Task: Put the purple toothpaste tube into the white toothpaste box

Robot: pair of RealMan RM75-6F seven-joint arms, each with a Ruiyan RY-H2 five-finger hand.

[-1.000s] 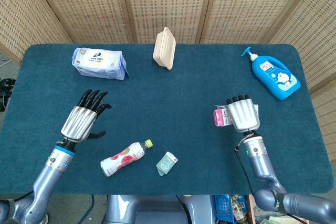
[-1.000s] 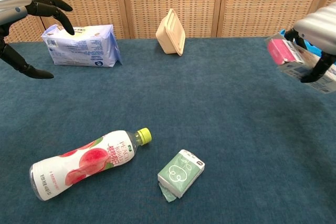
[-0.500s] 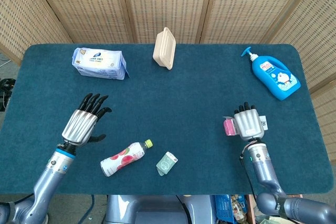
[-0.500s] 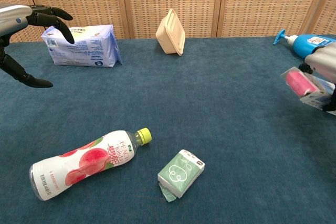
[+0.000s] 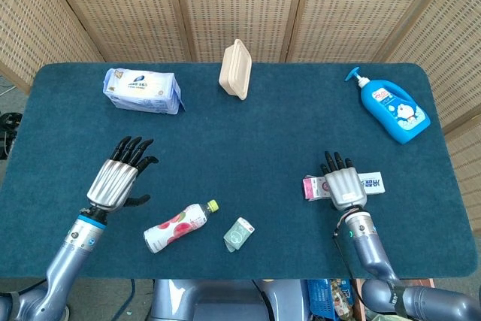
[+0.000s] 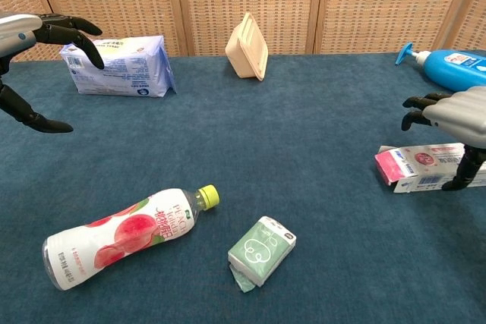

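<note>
Worktop (image 5: 248,140) is covered in dark teal felt-like cloth, with woven wicker screen panels (image 5: 240,5) standing behind the far edge.

Nearest to me, a pink drink bottle (image 6: 125,237) with a yellow-green cap lies on its side at near left, and just right of it a small green-and-white carton (image 6: 262,250) lies flat.

A bit farther on the right, the white toothpaste box (image 6: 421,167) with its pink end lies flat on the cloth. My right hand (image 5: 343,183) is on top of it, fingers (image 6: 420,102) spread and lifted clear above the box, thumb down the near side. I'm no longer gripping it. Can't spot the purple tube anywhere.

My left hand (image 5: 120,174) hovers on the left with fingers wide apart, holding nothing.

At the far side: a pack of wipes (image 5: 141,90) on the left, a beige tray (image 5: 234,70) tipped on its edge in the middle, a blue pump bottle (image 5: 393,108) lying at right.
</note>
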